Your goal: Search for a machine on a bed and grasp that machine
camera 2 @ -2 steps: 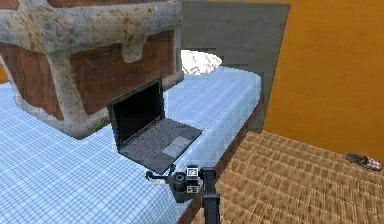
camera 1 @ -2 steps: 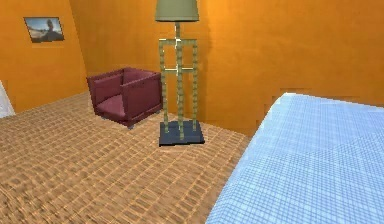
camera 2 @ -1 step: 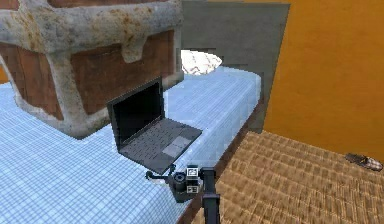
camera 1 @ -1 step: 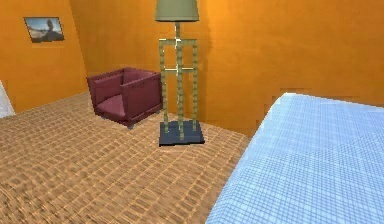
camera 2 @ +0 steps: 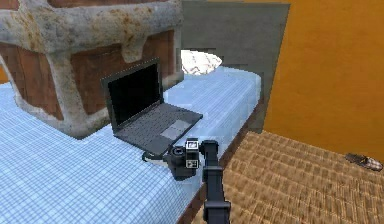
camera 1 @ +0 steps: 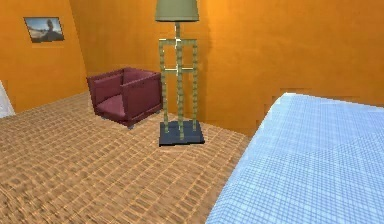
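Note:
An open dark laptop [camera 2: 150, 115] lies on the bed [camera 2: 60, 175], which has a light blue checked cover. Its screen faces the arm side view's right. My arm rises from the bottom edge, and the gripper [camera 2: 172, 158] ends at the bed's edge, right by the laptop's near corner. With the laptop on the bed at and behind the fingers, I cannot tell whether the gripper holds anything. A corner of the bed [camera 1: 310, 160] also takes up the forward view's lower right.
A big wooden chest [camera 2: 80, 50] stands on the bed behind the laptop, with a white pillow [camera 2: 200, 62] beyond it. Ahead are a maroon armchair [camera 1: 125, 93], a floor lamp [camera 1: 180, 75], a wall picture [camera 1: 44, 28] and orange walls. A small object [camera 2: 365, 161] lies on the woven floor.

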Tool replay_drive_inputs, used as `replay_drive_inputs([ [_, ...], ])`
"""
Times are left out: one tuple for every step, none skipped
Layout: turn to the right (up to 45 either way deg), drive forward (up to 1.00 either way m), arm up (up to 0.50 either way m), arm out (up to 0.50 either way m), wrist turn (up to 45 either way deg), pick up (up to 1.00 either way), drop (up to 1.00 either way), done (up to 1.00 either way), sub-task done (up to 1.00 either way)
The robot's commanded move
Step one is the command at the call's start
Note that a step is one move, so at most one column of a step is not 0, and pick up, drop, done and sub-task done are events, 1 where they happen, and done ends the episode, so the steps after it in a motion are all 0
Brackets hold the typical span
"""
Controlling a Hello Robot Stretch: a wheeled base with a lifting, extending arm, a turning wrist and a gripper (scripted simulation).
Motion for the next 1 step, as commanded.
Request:
replay_drive_inputs([
  [0.0, 0.0, 0.0, 0.0, 0.0, 0.0, 0.0, 1.0, 0.0],
])
